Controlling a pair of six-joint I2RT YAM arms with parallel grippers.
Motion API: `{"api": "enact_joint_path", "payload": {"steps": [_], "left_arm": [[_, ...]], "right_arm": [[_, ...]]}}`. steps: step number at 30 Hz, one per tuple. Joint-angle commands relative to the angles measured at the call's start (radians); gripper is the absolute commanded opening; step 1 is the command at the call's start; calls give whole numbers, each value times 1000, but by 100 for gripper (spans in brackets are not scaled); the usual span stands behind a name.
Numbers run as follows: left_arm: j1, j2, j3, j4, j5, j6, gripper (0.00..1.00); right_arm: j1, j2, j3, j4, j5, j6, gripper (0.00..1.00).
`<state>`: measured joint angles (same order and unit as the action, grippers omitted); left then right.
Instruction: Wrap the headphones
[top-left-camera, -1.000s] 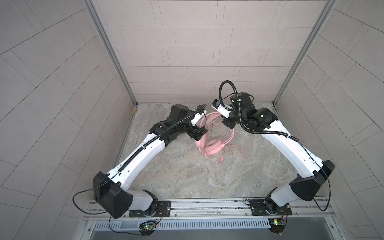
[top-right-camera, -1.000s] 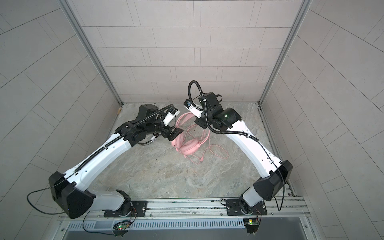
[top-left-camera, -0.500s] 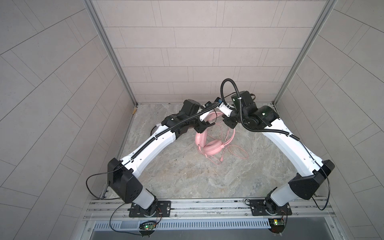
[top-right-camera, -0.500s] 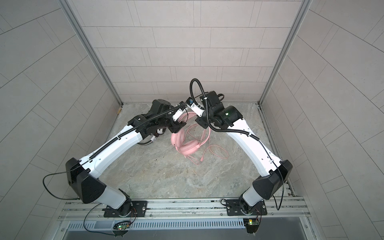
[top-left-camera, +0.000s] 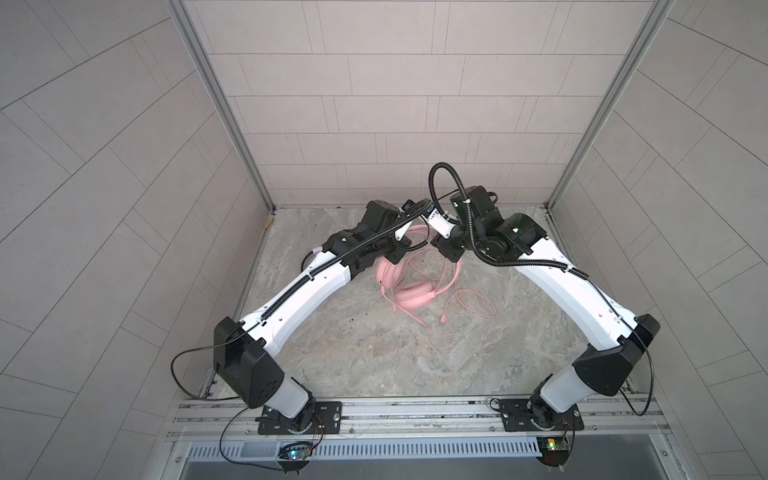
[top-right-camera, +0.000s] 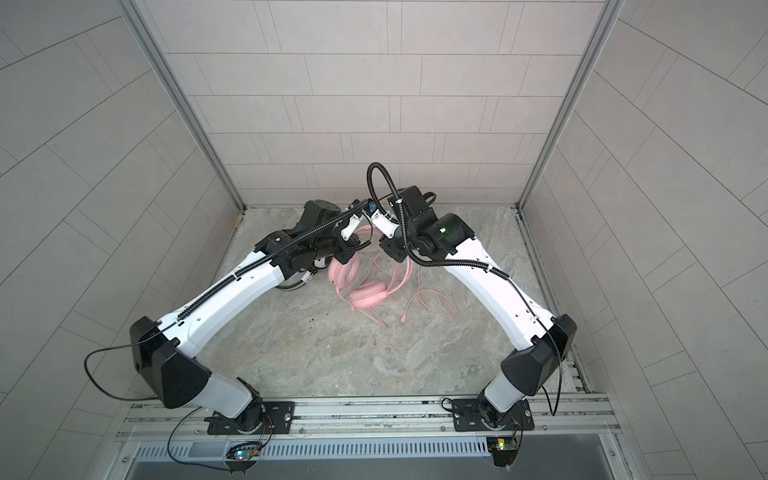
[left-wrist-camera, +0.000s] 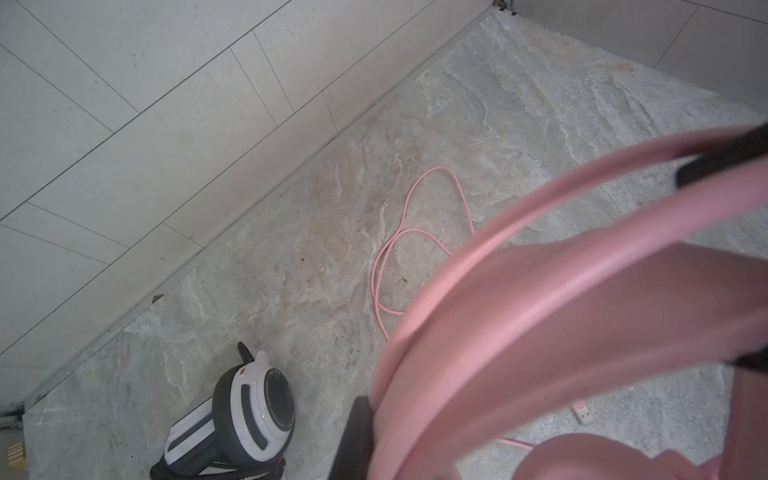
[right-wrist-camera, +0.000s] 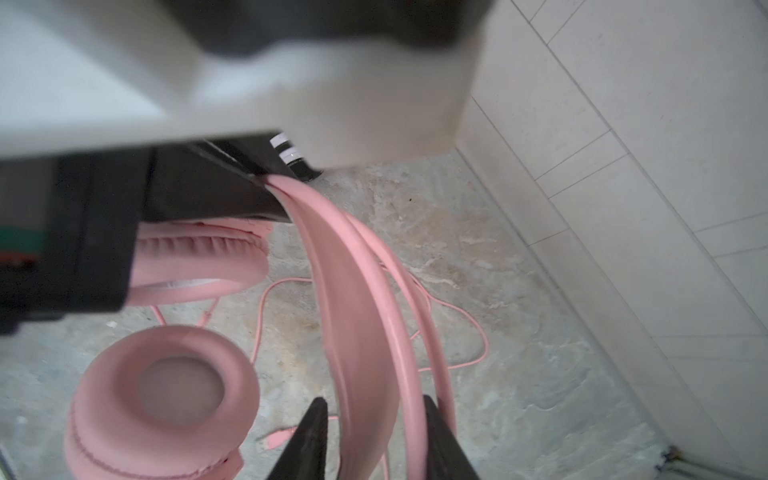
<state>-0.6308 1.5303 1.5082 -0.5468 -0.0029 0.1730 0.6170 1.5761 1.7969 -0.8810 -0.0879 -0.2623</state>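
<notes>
Left tool (left-wrist-camera: 561, 299) clamps smooth pink headband (right-wrist-camera: 357, 316) | right tool (right-wrist-camera: 372, 436) straddles band, slack | padded round earcup (right-wrist-camera: 166, 399) on marbled floor (top-left-camera: 374, 353)

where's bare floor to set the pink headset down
The widest free patch of marble floor lies between the two arms' bases, on the near side of the pink headset and its cable plug. The back is crowded: both grippers meet over the headband, and the white-and-black headset lies under the left arm.
</notes>
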Motion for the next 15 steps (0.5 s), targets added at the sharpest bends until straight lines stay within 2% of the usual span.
{"api": "enact_joint_path", "payload": {"steps": [1,3,4,5,6,11,15], "left_arm": [[2,-20,6,-10,-45,-74,0],[12,-10,4,-26,-60,-110,0],[19,-6,4,-34,-58,-131,0],[30,-3,3,-43,-53,-157,0],[43,-1,-2,-47,-43,-183,0],[91,-38,-63,-23,-46,-337,0],[94,-74,-113,5,-118,-455,0]], "right_arm": [[-3,-25,-14,58,4,57,53],[-6,-51,-51,105,10,99,65],[-6,-67,-74,132,14,119,83],[-7,-88,-101,163,16,140,94],[-8,-112,-128,192,25,164,99],[-8,-255,-350,356,151,329,99],[-7,-358,-567,515,101,492,99]]}}
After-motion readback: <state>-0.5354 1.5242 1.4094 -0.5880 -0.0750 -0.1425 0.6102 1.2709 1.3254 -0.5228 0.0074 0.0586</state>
